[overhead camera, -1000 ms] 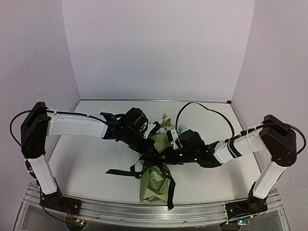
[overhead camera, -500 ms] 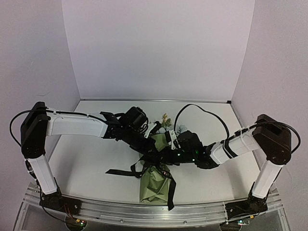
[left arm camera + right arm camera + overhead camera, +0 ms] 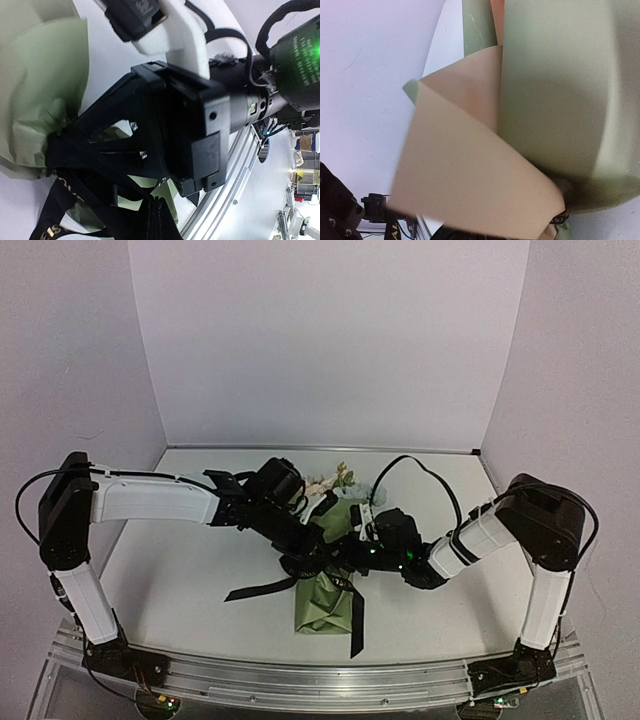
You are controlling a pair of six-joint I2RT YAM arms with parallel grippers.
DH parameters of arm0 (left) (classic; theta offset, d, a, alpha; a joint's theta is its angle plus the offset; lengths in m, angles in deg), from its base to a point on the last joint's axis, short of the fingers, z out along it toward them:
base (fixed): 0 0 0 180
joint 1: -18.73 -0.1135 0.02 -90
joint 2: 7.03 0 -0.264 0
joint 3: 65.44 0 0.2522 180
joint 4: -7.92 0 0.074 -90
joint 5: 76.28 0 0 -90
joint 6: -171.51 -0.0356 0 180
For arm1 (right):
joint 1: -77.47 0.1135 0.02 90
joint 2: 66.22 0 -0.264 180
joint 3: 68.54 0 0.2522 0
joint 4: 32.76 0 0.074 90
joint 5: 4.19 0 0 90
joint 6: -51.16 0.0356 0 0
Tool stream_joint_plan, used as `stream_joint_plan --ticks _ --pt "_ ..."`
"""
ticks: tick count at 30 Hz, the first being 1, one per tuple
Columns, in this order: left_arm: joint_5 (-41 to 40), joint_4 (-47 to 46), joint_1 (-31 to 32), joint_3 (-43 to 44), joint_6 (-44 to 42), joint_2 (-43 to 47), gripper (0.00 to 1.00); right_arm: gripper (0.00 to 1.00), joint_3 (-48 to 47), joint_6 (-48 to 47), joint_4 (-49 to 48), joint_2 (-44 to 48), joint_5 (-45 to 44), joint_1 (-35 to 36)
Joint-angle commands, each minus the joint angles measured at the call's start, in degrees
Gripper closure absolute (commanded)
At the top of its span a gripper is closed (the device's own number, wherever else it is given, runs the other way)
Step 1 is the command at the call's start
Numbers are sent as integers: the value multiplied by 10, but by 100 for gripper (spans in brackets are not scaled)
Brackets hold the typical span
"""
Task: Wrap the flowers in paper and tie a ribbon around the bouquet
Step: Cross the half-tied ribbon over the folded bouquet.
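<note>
The bouquet (image 3: 322, 598) lies at the table's middle in olive-green paper (image 3: 47, 85), narrow end toward the near edge. Cream and pink flowers (image 3: 336, 481) poke out at its far end. The black ribbon (image 3: 262, 587) crosses the cone, with one tail running left and one hanging to the near edge (image 3: 357, 625). My left gripper (image 3: 312, 558) is shut over the cone's middle, with lettered ribbon (image 3: 52, 227) gathered at its fingertips. My right gripper (image 3: 347, 554) is shut close beside it. The paper's tan side (image 3: 470, 180) fills the right wrist view and hides those fingers.
The white table (image 3: 170, 580) is walled at the back and both sides. An aluminium rail (image 3: 300, 680) runs along the near edge, just below the bouquet's tip. The right arm's black cable (image 3: 420, 466) loops over the table to the right of the flowers.
The right arm has drawn in to the left, closer to the left gripper. The ribbon's left tail has pulled up and inward. The bouquet has shifted slightly. Both grippers stayed shut.
</note>
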State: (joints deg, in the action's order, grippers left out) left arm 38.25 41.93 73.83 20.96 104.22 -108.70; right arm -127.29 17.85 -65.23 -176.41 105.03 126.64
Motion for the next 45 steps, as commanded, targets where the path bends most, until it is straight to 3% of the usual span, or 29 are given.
stream_joint_plan --ticks 1,8,14,27,36,41,45 --pt "12 1 5 25 12 -42 98 100 -7 22 -70 -20 12 -14" --pt "-27 25 7 61 24 -89 87 100 -7 31 -94 -41 29 -24" --pt "-40 -9 7 51 34 -59 70 100 -8 30 -100 -49 31 -27" --pt "-54 -24 7 53 32 -5 55 100 -14 28 -105 -57 36 -30" --pt "-67 -30 6 51 35 8 55 100 -15 27 -105 -57 37 -30" --pt "5 -29 12 67 27 -15 62 100 -20 28 -105 -58 40 -30" --pt "-9 -2 26 87 16 -27 55 100 -21 30 -105 -60 41 -31"
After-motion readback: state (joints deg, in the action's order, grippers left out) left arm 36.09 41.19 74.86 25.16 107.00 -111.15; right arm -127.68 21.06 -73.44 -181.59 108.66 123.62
